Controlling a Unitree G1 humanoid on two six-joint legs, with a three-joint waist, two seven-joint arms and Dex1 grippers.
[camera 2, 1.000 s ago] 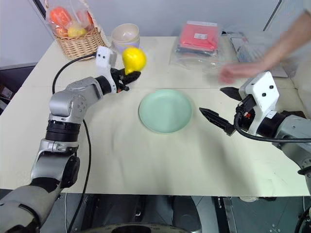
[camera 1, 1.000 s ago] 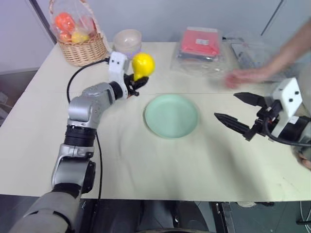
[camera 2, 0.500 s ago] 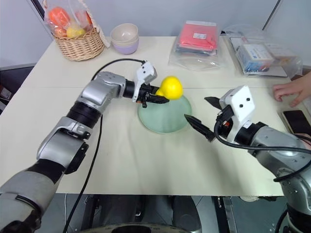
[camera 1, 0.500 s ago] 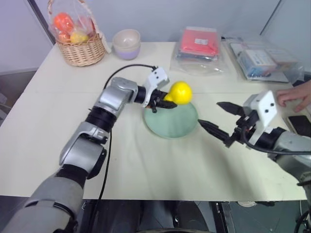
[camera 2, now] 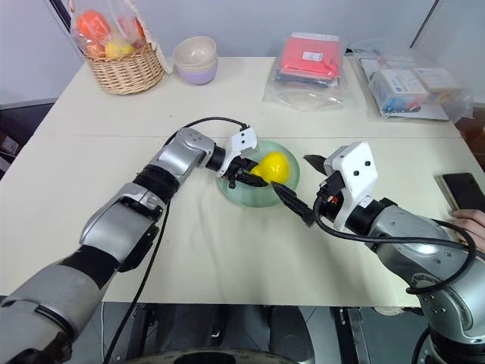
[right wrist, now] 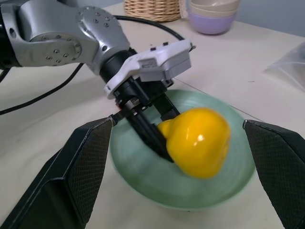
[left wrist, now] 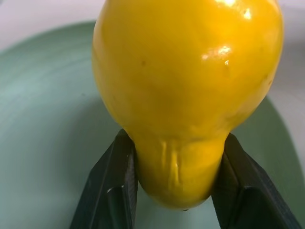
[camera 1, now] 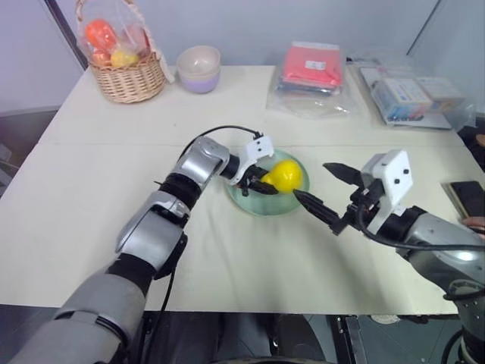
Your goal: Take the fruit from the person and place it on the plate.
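You are looking at the mint-green plate (camera 1: 255,202) — the yellow pear-shaped fruit (camera 1: 284,175) is sitting over it, its narrow end clamped in the left gripper (camera 1: 264,184). Just beside the plate, the right gripper (camera 1: 322,189) is hanging with fingers spread apart.

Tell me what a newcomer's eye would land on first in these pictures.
First, the bright yellow fruit over the mint-green plate at the table's middle, its narrow end between the left gripper's black fingers. Next, the right gripper, fingers spread wide, pointing at the plate from the robot's right. At the far left corner stands a wicker basket of wrapped fruit beside stacked bowls.
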